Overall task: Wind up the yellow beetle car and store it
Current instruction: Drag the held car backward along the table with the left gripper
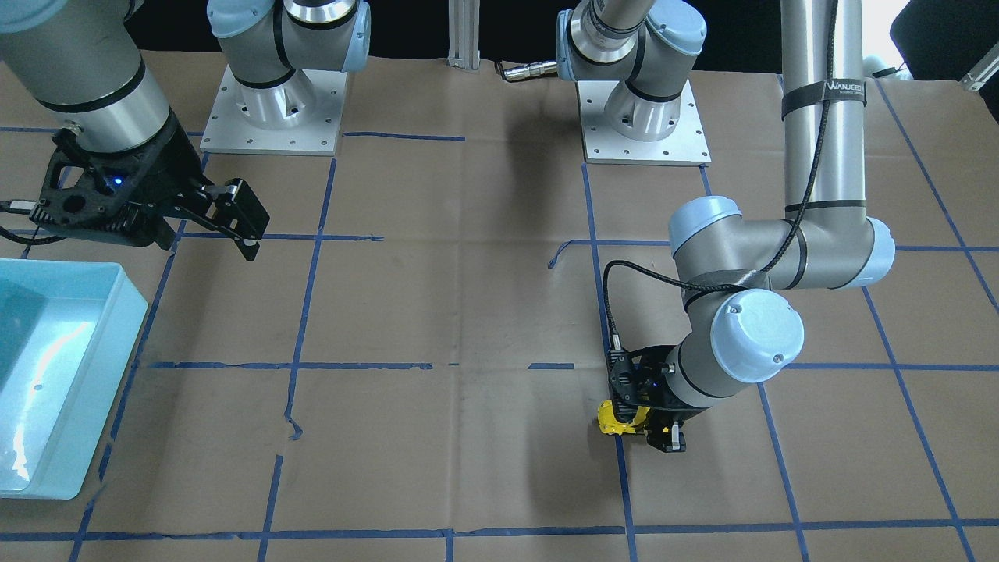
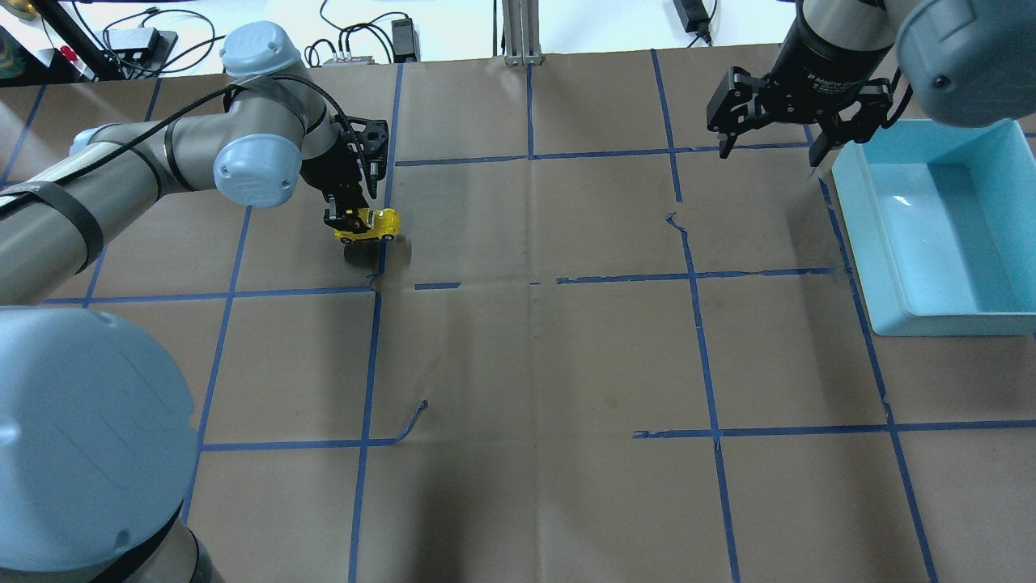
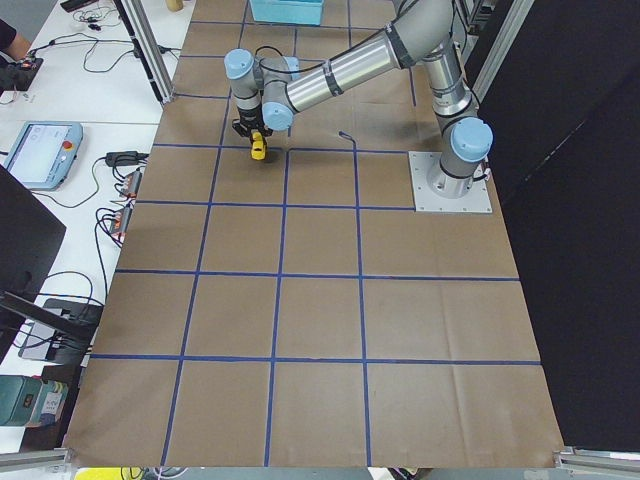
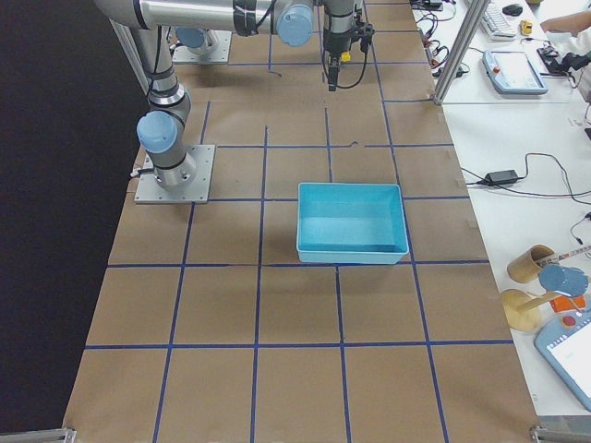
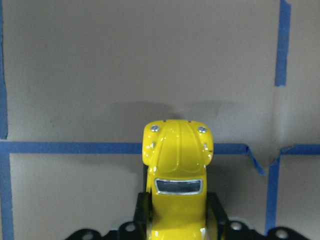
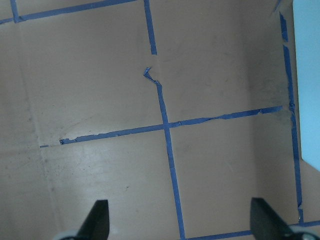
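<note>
**Left arm has the yellow car; right arm hangs open by the tray**

The robot's left arm stretches out long over the brown paper-covered table [image 2: 518,356]. Its wrist is bent over so that the left gripper [image 2: 350,217] points down at the surface. The black fingers are clamped on the rear of the small glossy yellow beetle toy car [image 2: 370,226], one on each flank. In the left wrist camera the rounded nose pokes out ahead of them. The car sits right by a line of the blue tape grid [image 2: 374,348] on the robot's left half of the table. Its shadow falls on the paper slightly apart from it, so it looks to be held just off the surface.

It is well apart from the shallow light-blue plastic tray [image 2: 882,275], which lies on the robot's right side.

The right arm comes down steeply with its wrist vertical. The right gripper [image 2: 769,152] hangs above the paper just beside the tray's corner. Its two fingers are spread wide with nothing between them, and the right wrist camera shows only taped paper beneath.

A black strap [image 1: 823,92] round the left arm's upper tube reads "WANJEED" in white. There is also a small blue light on the right gripper's black body.
</note>
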Motion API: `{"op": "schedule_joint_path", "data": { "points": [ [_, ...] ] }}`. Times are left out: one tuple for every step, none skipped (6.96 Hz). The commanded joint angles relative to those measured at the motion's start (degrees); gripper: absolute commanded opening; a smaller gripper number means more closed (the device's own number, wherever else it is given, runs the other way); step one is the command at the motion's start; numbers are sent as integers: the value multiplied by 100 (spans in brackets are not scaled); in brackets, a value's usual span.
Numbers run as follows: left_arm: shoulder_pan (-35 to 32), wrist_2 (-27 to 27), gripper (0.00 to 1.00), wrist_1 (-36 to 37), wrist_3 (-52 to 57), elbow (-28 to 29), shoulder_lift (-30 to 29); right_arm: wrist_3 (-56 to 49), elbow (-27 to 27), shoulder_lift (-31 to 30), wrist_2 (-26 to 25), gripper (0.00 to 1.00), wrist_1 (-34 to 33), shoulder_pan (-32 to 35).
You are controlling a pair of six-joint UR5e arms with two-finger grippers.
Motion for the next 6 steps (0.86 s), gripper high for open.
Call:
{"op": "schedule_joint_path", "data": {
  "points": [
    [10, -32, 0, 17, 44, -55, -34, -9, 21, 1, -1, 100, -18, -5],
    [19, -14, 0, 26, 132, -47, -51, -79, 4, 19, 7, 100, -71, -14],
    [45, -6, 0, 60, 133, -56, -95, -88, -31, 62, 42, 100, -158, -14],
    [36, 3, 0, 70, 115, -47, -130, -36, -14, 80, 51, 100, -168, -5],
    [45, 3, 0, 78, 124, -56, -139, -44, -14, 202, 51, 100, -246, -5],
    [45, 3, 0, 78, 115, -56, -148, -44, -23, 221, 42, 100, -238, -5]
  ]
}}
